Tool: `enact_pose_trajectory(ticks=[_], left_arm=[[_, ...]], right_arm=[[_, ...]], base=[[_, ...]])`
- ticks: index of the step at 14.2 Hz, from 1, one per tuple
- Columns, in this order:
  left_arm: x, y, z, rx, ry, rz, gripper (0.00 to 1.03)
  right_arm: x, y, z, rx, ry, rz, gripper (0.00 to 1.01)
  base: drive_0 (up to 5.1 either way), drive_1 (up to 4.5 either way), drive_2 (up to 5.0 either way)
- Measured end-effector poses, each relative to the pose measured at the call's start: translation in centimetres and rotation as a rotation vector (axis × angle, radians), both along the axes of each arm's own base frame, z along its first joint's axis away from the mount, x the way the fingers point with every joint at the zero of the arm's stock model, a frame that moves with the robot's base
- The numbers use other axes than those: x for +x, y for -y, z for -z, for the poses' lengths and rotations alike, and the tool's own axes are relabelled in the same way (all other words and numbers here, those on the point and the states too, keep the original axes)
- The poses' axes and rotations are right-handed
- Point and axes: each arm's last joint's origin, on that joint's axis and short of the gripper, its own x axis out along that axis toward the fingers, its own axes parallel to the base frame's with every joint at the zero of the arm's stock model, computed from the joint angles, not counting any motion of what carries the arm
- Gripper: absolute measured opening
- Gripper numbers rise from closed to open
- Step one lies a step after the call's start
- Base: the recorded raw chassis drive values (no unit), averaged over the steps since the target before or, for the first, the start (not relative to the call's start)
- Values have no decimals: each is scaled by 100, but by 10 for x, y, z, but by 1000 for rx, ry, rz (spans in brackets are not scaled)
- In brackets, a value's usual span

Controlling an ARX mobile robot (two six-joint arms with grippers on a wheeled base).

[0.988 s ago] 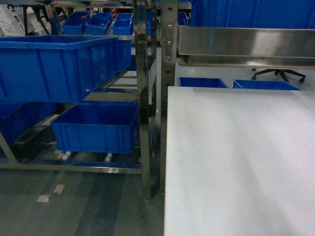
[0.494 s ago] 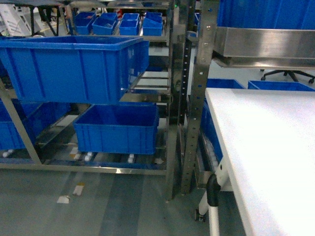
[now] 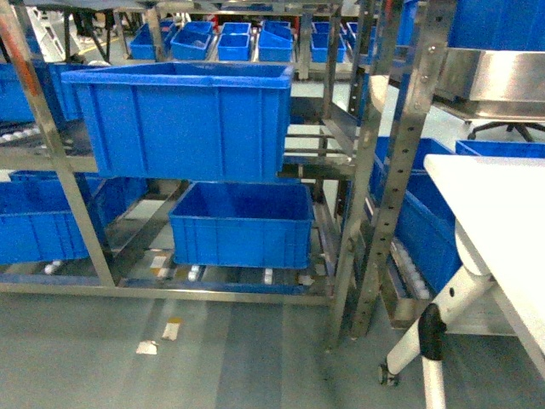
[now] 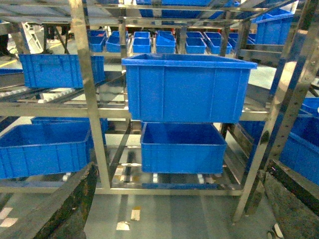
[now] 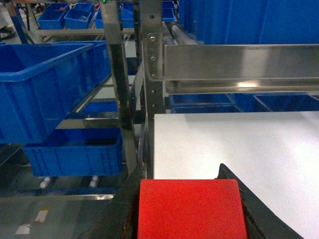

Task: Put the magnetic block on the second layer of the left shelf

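Already gripped, not yet shelved.
Right gripper (image 5: 192, 199) clamped on magnetic block (image 5: 191, 209); left gripper (image 4: 174, 209) spread wide, empty; left shelf second layer (image 3: 319, 162) unreached.

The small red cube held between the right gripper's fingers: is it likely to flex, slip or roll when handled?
The small red cube has flat faces and straight edges, so it probably stays rigid and won't roll. The right gripper flanks two flat sides, a seemingly stable hold. Its plain, smooth-looking surface might slip if the grip loosens. Weight cannot be judged.
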Motion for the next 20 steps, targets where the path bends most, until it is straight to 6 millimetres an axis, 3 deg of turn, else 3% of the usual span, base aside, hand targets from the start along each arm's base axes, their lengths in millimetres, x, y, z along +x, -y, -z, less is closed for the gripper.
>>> enact_pose_trajectory(ticks=[11,16,20], left_arm=[[0,0,0,0,0,0,98],[0,0,0,0,0,-2,98],[0,0,0,0,0,0,98]], right_arm=[[0,0,0,0,-2,0,34],[0,-1,0,0,0,-8,34],[-1,-1,-1,0,4,-8,34]], base=[[-486,242,242],[0,0,0],[5,433,-423]])
